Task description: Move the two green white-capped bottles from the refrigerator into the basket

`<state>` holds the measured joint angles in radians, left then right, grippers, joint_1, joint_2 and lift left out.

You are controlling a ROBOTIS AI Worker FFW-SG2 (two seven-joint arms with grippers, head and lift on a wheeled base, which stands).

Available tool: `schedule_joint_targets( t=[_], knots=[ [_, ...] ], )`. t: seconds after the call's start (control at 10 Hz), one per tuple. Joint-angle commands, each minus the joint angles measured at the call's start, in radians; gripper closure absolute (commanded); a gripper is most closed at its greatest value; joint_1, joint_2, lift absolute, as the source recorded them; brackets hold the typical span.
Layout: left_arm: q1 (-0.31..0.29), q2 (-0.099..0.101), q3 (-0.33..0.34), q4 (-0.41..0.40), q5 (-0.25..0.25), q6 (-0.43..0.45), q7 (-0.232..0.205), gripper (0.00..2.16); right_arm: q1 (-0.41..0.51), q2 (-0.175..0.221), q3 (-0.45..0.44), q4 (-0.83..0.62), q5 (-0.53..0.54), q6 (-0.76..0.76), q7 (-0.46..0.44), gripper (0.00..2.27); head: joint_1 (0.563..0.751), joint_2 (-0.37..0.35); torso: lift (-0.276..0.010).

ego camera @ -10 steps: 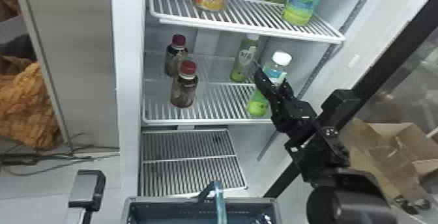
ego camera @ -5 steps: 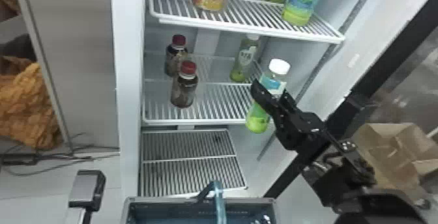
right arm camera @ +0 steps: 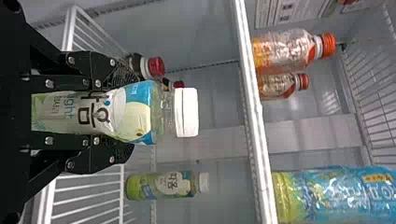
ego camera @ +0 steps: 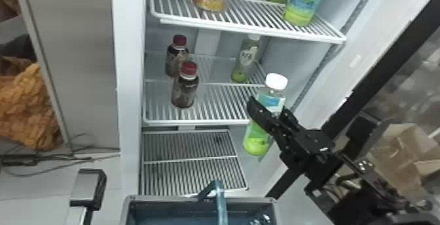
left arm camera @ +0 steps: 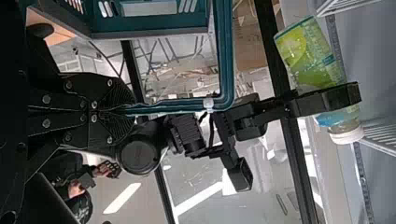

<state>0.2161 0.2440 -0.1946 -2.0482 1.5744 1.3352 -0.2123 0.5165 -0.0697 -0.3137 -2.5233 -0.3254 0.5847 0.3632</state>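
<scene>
the bottle is glossy plastic, the basket matt.

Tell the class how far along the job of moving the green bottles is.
Partly along: one bottle looks clear of the shelf, held in the right hand. The left hand has the basket by its handle. Left: place that bottle in the basket, then do the same with the second bottle, standing on the shelf.
</scene>
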Motion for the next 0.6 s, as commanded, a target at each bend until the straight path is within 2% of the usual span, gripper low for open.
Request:
schedule_joint_targets(
  t=[0.0,0.5],
  knots=[
    [0.0,-0.002,0.005,0.0,-0.007,0.007,0.001,1.13,0.036,0.007,0.001,-0.04,-0.01,0.024,0.0,0.9,0.695,-0.35,-0.263],
    [0.015,-0.011,0.051,0.0,-0.037,0.007,0.001,1.13,0.144,0.019,-0.005,-0.237,-0.008,0.296,0.0,0.9,0.695,-0.35,-0.263]
  ],
)
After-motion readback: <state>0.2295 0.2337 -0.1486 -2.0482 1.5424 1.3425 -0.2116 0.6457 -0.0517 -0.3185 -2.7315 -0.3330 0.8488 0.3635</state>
